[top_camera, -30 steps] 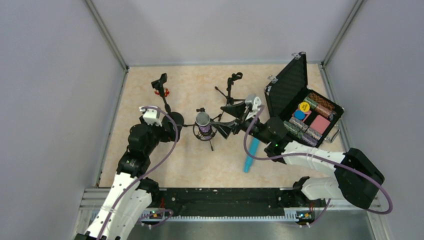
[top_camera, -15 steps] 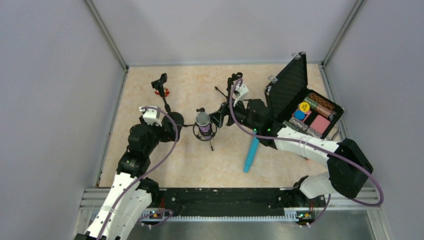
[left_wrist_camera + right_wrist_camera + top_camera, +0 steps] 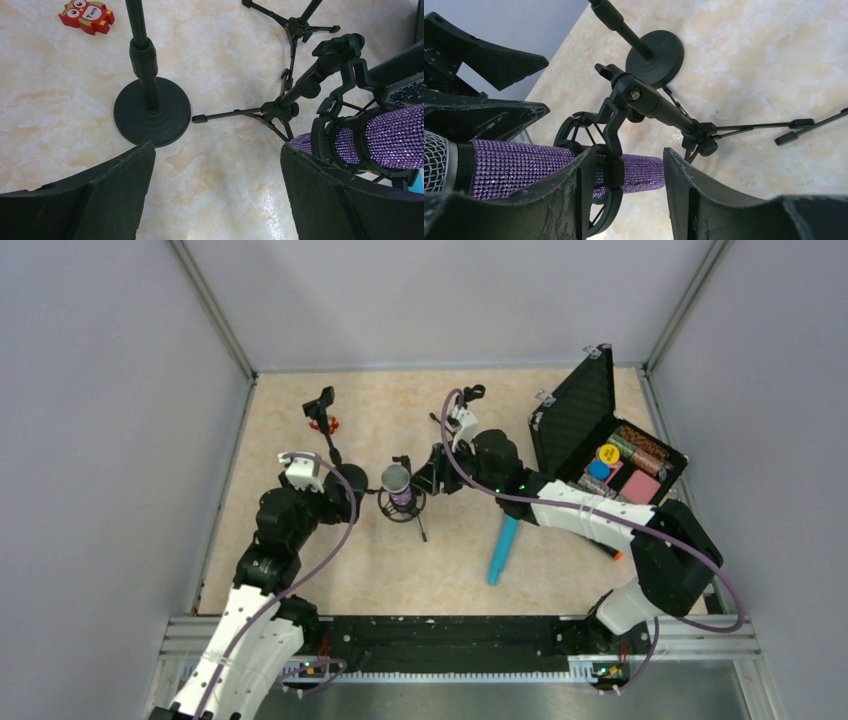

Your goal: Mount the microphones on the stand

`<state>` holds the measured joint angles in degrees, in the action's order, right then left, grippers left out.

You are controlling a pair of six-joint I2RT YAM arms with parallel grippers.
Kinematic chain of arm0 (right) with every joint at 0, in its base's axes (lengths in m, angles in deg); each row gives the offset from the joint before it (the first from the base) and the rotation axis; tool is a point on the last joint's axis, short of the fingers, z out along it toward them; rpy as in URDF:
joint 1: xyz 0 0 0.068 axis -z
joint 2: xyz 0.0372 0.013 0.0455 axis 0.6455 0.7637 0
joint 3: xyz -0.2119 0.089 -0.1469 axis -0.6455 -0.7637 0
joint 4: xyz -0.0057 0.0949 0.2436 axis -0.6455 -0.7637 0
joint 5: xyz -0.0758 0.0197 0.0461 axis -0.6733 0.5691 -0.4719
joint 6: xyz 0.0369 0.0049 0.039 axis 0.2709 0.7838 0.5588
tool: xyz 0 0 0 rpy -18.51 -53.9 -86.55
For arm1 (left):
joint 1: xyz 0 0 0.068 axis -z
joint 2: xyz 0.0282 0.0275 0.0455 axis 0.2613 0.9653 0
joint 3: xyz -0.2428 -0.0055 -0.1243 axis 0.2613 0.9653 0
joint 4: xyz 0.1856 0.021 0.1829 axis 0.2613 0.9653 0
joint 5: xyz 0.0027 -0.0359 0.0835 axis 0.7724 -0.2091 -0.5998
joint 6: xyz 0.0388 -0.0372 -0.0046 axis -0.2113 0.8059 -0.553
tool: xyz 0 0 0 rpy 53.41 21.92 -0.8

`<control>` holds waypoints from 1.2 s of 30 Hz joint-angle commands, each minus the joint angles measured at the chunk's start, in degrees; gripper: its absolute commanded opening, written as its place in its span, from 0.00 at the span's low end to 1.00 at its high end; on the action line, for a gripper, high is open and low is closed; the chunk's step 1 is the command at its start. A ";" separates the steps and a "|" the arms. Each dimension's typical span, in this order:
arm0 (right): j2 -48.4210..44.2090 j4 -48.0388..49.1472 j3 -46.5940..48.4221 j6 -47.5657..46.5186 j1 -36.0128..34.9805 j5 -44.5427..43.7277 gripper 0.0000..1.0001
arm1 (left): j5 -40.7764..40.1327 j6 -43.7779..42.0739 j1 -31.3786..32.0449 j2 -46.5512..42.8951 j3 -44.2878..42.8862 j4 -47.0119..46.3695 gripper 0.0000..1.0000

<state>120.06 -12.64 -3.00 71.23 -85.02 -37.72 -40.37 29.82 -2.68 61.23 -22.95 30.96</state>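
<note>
Marbled beige bench (image 3: 350,570), grey walls all round. At far right, the open black case (image 3: 575,420) holds colourful chips and blocks (image 3: 640,487). The purple microphone (image 3: 399,480) sits in the tripod stand's ring mount (image 3: 322,142). The right gripper (image 3: 629,152) is half-closed beside its upper body, and I can't tell if it's gripping. The left gripper (image 3: 217,150) gapes wide, empty. The turquoise microphone (image 3: 502,552) lies flat nearby.
</note>
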 commanded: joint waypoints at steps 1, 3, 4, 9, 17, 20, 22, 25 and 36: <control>1.81 1.27 2.40 2.28 0.21 3.90 0.48 | -0.56 -0.55 -0.19 -0.41 -1.14 -1.89 0.99; 2.32 1.58 2.71 3.37 0.26 4.77 0.46 | -0.49 -0.55 -0.20 -0.42 -1.10 -1.84 0.99; 2.63 1.84 2.89 3.89 0.26 5.14 0.45 | -0.55 -0.55 -0.22 -0.40 -1.14 -1.84 0.99; 3.29 3.74 2.91 7.70 0.25 6.93 0.43 | -1.12 -0.76 -0.23 -0.59 -1.34 -1.61 0.99; 3.42 8.84 -0.23 13.75 -1.03 5.89 0.44 | -8.11 -2.83 -0.21 -2.35 -2.85 1.88 0.98; 3.97 10.31 -0.27 15.63 -1.49 5.34 0.49 | -8.16 -2.77 -0.18 -2.94 -2.67 1.56 0.99; 3.78 10.08 -0.04 16.16 -1.42 4.53 0.52 | -8.03 -2.67 -0.18 -3.13 -2.40 1.33 0.99; 2.01 9.80 -0.13 15.88 -1.36 2.31 0.56 | -7.72 -2.70 -0.18 -3.09 -2.45 1.29 0.99; -8.92 9.47 -5.69 17.06 2.81 -3.08 0.61 | -6.75 -2.65 -0.17 -2.80 -2.33 0.97 0.99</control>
<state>116.52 -5.28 -7.41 87.84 -84.02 -38.16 -47.40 27.87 -2.68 58.67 -23.34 33.98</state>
